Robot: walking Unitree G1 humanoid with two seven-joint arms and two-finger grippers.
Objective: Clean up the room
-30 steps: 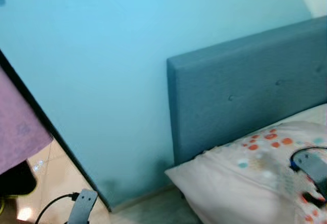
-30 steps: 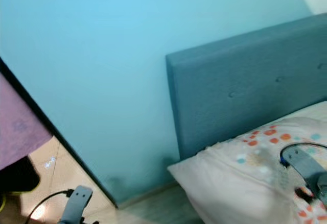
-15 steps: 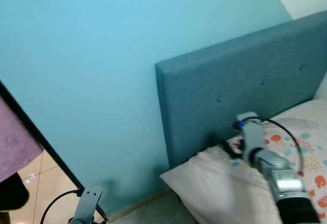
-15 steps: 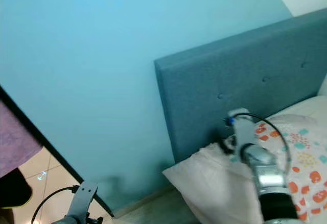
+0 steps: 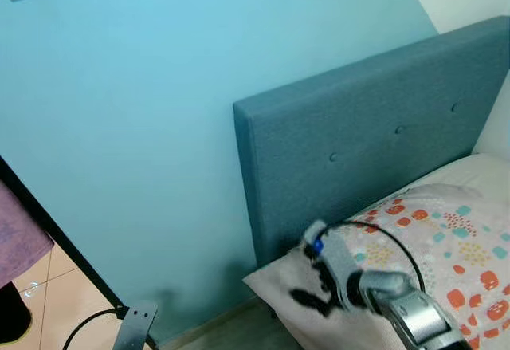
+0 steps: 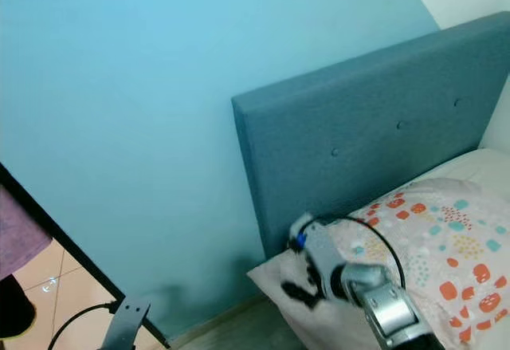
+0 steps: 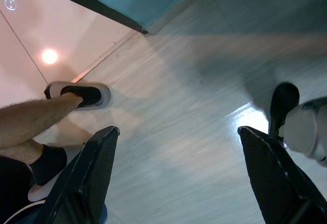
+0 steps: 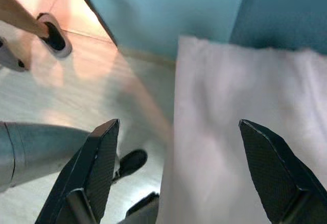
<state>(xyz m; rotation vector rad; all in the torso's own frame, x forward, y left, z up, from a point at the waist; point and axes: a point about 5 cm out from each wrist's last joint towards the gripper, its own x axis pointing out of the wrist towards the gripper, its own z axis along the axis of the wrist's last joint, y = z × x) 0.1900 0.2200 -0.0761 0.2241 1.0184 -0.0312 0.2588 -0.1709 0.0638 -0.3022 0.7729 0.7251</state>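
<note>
The pillow (image 5: 319,302) lies at the bed's head corner, against the blue headboard (image 5: 358,143). Your right gripper (image 8: 173,168) hovers above its white edge, jaws wide and empty, likely lining up a grab. Your left gripper (image 7: 176,175) hangs over the floor (image 7: 194,81), jaws wide. Mind the person's foot (image 7: 76,95) nearby.

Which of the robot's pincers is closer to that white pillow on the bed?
The right. The right pincer hangs open just above the white pillow near its corner by the blue headboard. The left pincer hangs open low over the floor, away from the bed.
</note>
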